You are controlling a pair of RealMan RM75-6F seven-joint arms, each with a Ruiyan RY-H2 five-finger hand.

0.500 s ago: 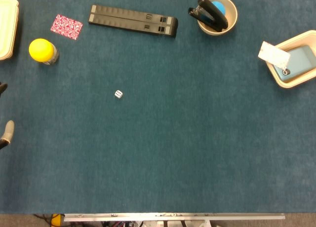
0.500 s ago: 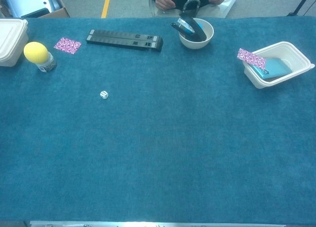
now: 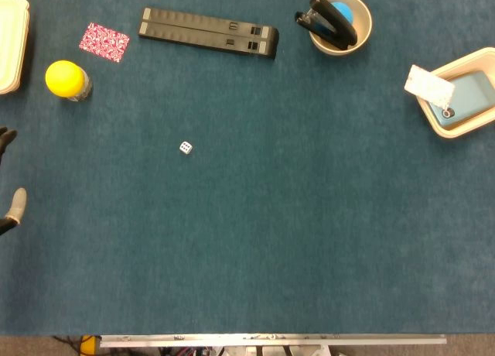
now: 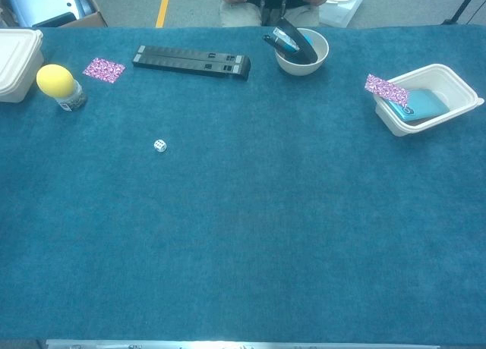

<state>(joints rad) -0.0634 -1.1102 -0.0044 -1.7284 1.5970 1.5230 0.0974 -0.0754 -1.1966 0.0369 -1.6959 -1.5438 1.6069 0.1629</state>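
Note:
Only the fingertips of my left hand point(image 3: 12, 208) show, at the far left edge of the head view. One dark tip sits above and one grey tip below, apart, with nothing between them. The chest view does not show this hand. Nearest to it stand a yellow-capped jar point(image 3: 65, 79) point(image 4: 58, 83) and a small white die point(image 3: 186, 147) point(image 4: 159, 145) lying alone on the blue cloth. My right hand is outside both views.
A pink patterned card point(image 3: 104, 41), a long black bar point(image 3: 207, 32), a bowl point(image 3: 357, 39) holding a black stapler point(image 3: 331, 18), a cream tray point(image 3: 472, 62) with a blue item and a card point(image 3: 428, 84), and a cream lidded box point(image 3: 11, 42) ring the table point(image 3: 294, 217).
My left hand's upper fingertip has crept slightly into view. The person's hands beyond the far edge have shifted. Nothing on the table has moved.

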